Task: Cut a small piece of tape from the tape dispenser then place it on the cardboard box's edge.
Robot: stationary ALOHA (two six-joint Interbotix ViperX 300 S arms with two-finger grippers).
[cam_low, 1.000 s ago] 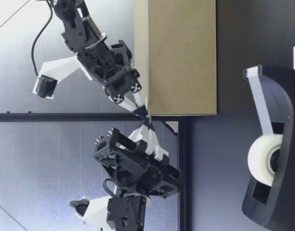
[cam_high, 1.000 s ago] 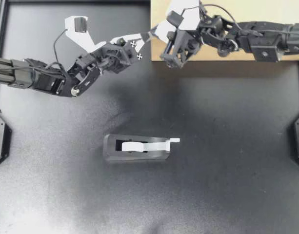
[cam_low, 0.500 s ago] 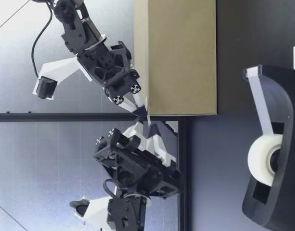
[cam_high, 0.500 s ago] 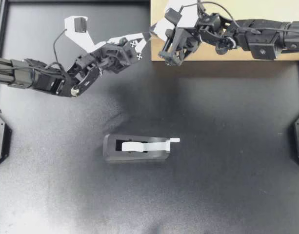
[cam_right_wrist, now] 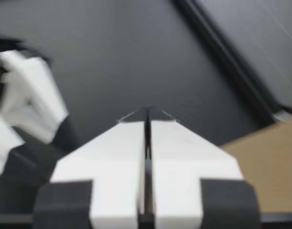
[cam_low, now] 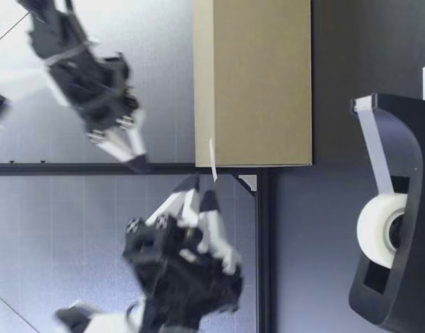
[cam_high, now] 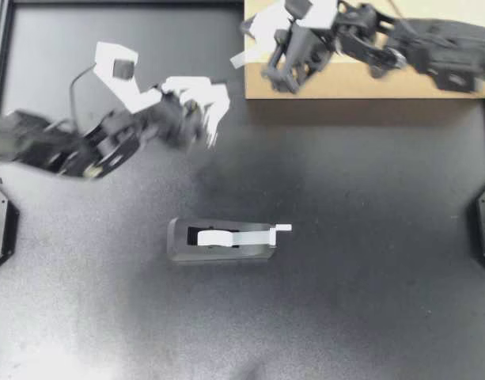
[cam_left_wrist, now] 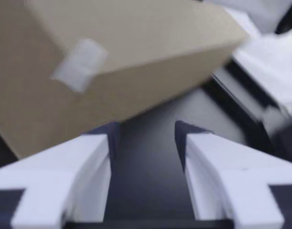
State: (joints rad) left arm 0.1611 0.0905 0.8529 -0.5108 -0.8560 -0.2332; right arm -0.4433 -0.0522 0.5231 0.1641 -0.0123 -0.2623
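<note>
Tape piece (cam_high: 239, 59) stuck at the cardboard box (cam_high: 369, 79) corner, both hands apart from it.
One end of the piece hangs free off the edge. My left hand (cam_high: 213, 127) is wide and empty; my right hand (cam_high: 254, 30) is pinched together on nothing. The step looks like leaving the piece in place, so it is best to clear both hands without brushing the loose flap. Count: one box, one piece, one tape dispenser (cam_high: 222, 240) on the bench (cam_high: 369, 277), two hands.
</note>
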